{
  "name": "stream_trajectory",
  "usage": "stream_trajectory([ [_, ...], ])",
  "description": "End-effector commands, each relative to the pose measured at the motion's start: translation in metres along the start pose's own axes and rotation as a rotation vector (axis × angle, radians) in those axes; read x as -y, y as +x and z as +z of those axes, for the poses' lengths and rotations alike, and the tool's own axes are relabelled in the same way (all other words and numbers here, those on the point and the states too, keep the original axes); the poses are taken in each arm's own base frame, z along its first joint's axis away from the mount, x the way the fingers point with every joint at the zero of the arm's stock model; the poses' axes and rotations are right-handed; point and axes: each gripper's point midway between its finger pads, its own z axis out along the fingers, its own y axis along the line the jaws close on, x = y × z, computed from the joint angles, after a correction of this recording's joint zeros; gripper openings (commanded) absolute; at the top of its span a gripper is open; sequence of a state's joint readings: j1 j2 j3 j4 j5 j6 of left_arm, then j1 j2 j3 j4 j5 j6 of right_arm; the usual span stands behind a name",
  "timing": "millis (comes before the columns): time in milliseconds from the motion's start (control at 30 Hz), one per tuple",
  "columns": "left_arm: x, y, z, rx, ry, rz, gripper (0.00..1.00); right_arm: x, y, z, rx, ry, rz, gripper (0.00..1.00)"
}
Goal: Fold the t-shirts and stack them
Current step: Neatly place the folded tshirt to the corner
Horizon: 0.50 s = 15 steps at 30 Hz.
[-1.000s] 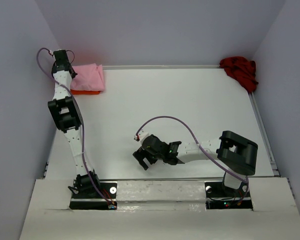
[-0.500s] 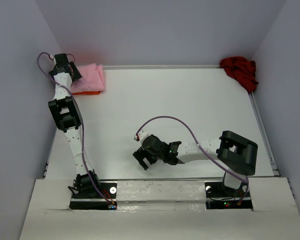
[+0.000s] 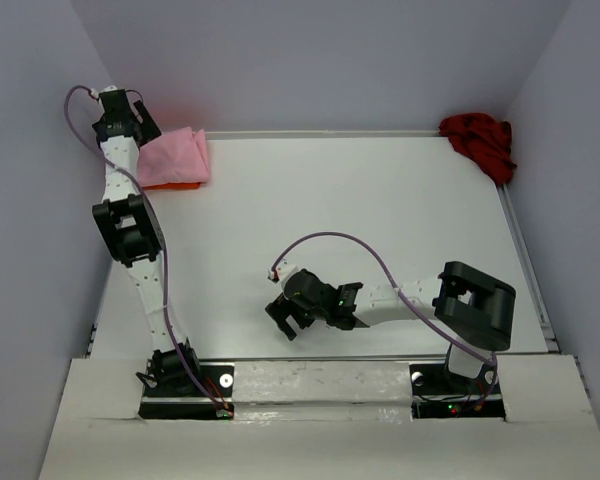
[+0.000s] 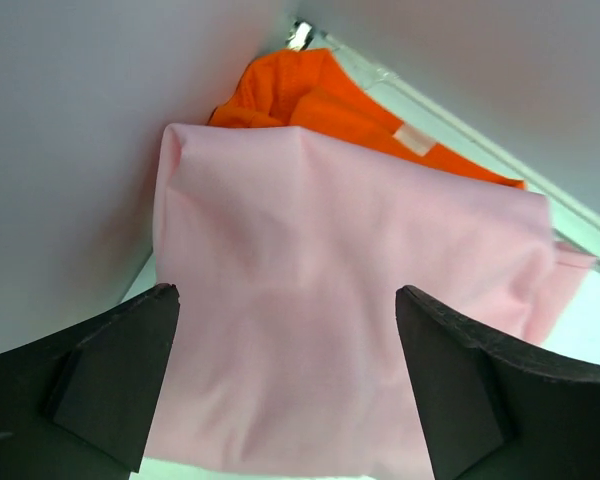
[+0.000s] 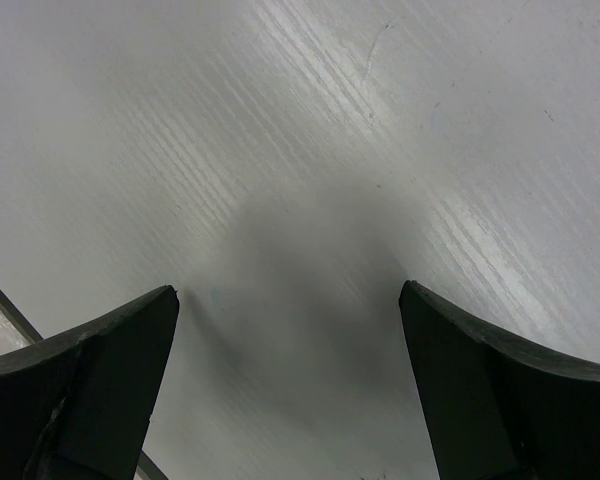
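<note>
Right tool (image 5: pixel 288 292) hangs low over the bench (image 3: pixel 380 220) near the front middle, jaws spread wide, nothing in them. Its wrist view shows only smooth white surface and its own shadow.

Far-left corner: left tool (image 4: pixel 285 295), jaws apart and empty, sits just above the folded pink t-shirt (image 3: pixel 177 155). The pink one lies on the folded orange t-shirt (image 3: pixel 172 184), and the stack is tucked by the left wall.

Far-right corner: dark red t-shirt (image 3: pixel 478 140), a crumpled unfolded heap with its long axis slanting across the corner. From the right tool it lies ahead and to the right, well apart. The right arm is clearly nearer, so the fetch is likely its job.

Nothing lies on the bench between them. Walls crowd the heap at the back and right, so approach from the near-left side looks best.
</note>
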State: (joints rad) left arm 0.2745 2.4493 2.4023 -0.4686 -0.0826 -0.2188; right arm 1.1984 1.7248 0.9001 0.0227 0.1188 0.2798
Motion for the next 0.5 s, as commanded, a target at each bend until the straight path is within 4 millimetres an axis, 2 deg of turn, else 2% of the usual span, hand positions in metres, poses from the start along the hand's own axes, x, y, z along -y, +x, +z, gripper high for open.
stream_trajectory([
  [0, 0.035, -0.062, -0.065, 0.133, 0.132, -0.028, 0.99, -0.011, 0.001, 0.001, 0.011, -0.04, -0.008, 0.97],
  [133, 0.05, -0.049, -0.064, 0.114, 0.153, -0.008, 0.99, -0.009, 0.004, 0.003, 0.001, -0.032, -0.014, 0.97],
  [300, 0.069, -0.024, -0.051, 0.05, 0.223, -0.004, 0.99, -0.007, 0.003, 0.003, 0.003, -0.02, -0.014, 0.97],
  [367, 0.07, -0.014, -0.044, 0.032, 0.229, -0.01, 0.99, -0.006, 0.005, 0.004, -0.002, -0.013, -0.015, 0.97],
  [467, 0.059, 0.013, -0.031, 0.0, 0.206, -0.014, 0.99, -0.005, 0.005, 0.005, -0.007, -0.01, -0.015, 0.97],
])
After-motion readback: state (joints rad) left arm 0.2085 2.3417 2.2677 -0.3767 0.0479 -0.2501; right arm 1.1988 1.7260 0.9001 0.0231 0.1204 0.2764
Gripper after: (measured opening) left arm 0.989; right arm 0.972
